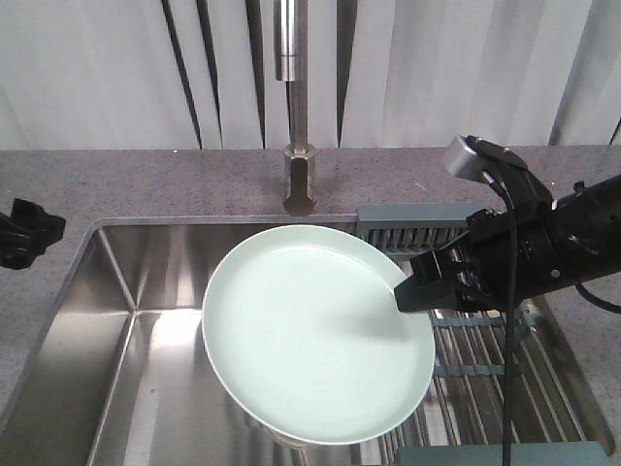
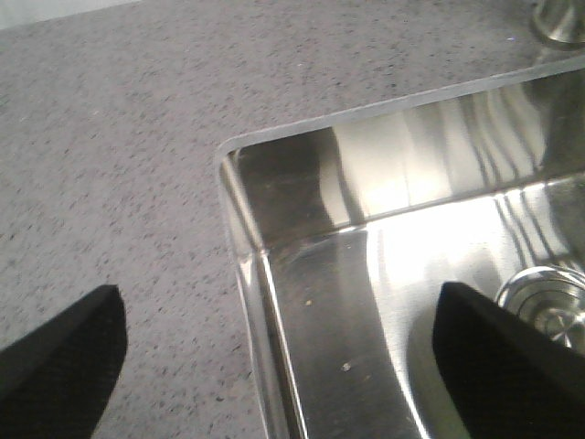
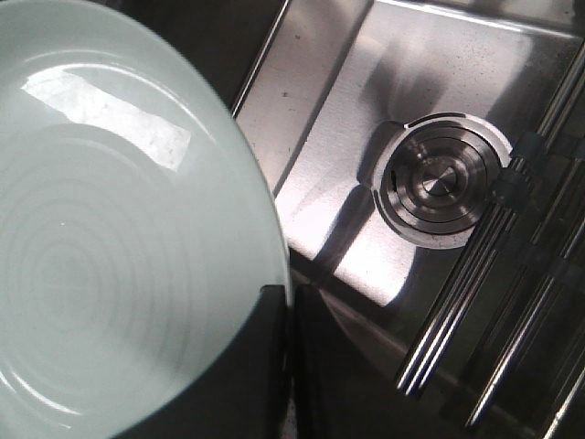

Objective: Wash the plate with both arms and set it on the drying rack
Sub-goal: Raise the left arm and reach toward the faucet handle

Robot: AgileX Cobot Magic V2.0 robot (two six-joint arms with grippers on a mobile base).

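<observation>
Pinching the right rim of the plate (image 1: 315, 330) with the right claw (image 1: 403, 289), fingers (image 3: 270, 366) pressed together on its edge. Holding the plate out to that claw's left, over the sink (image 1: 116, 291). Reaching in above the drying rack (image 1: 475, 354), just beneath and behind the claw. Further back and to the left, past the plate's far rim, a faucet (image 1: 296, 116). Below the claw, down in the basin, a round drain (image 3: 439, 183). Hovering with the left claw (image 1: 24, 233) well away at the far side, spread wide and empty, above the speckled surface (image 2: 119, 155) at the sink's corner.
</observation>
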